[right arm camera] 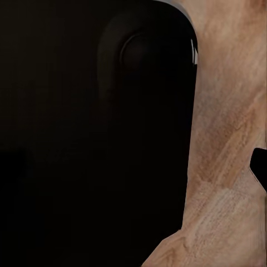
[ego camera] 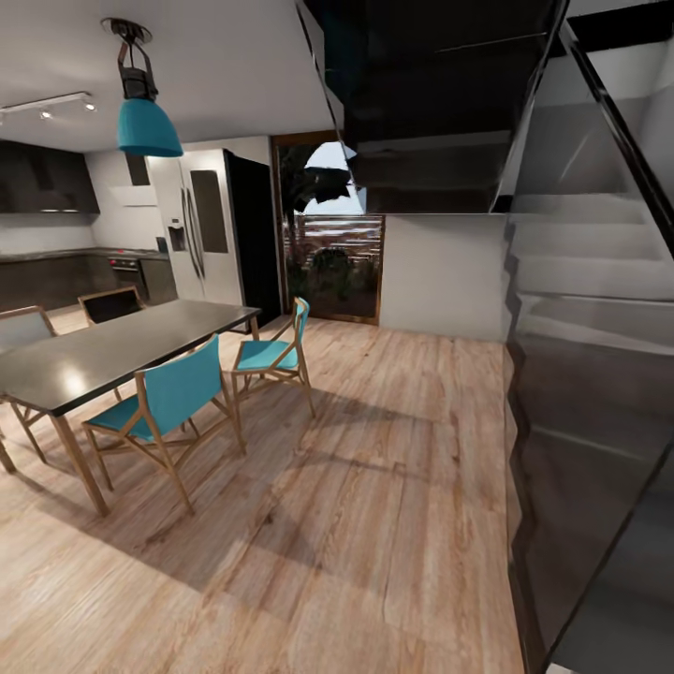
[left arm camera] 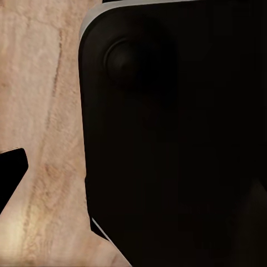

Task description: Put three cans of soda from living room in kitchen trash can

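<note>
The soda cans and the brown wooden trash can are out of view. I am on pale plank floor (ego camera: 374,487) in a dining area, with the kitchen at the far left. In the left wrist view, one dark fingertip (left arm camera: 11,173) of my left gripper pokes in beside my black base (left arm camera: 178,139), over the floor. In the right wrist view, a sliver of a dark fingertip (right arm camera: 259,167) of my right gripper shows next to the same black body (right arm camera: 100,139). Neither view lets me see how the jaws stand.
A dark dining table (ego camera: 94,360) stands at the left with teal chairs (ego camera: 178,393) along its near side. Behind it are a steel fridge (ego camera: 201,225) and dark kitchen counters (ego camera: 56,271). A glass staircase (ego camera: 590,374) walls off the right. A glass door (ego camera: 332,267) is straight ahead.
</note>
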Available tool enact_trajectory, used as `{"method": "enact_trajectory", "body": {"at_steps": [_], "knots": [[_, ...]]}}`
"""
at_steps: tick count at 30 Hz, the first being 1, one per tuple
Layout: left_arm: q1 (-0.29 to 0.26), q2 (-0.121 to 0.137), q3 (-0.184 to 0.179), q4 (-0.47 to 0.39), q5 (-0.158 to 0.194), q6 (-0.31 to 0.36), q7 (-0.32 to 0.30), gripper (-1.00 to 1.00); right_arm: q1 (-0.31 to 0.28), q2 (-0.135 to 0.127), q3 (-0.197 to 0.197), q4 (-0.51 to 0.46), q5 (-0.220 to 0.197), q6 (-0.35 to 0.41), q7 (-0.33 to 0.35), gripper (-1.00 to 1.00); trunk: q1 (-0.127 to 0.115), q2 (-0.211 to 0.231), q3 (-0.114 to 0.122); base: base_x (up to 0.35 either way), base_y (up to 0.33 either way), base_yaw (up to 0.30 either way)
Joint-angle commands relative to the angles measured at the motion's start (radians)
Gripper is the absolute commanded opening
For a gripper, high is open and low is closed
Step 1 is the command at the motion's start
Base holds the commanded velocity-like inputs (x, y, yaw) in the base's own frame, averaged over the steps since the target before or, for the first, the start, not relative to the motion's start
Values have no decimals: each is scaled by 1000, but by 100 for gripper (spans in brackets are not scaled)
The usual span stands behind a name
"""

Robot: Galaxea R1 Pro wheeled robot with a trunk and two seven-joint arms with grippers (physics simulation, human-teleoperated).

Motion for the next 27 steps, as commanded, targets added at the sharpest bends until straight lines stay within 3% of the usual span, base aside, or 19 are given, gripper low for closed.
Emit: {"method": "enact_trajectory", "body": {"at_steps": [1, 27], "knots": [[0, 0, 1, 0, 0, 0, 0, 100, 0, 0, 0, 0, 0, 0, 0, 100, 0, 0, 0, 0, 0, 292], [0, 0, 0, 0, 0, 0, 0, 100, 0, 0, -1, 0, -1, 0, 0, 100, 0, 0, 0, 0, 0, 292]]}}
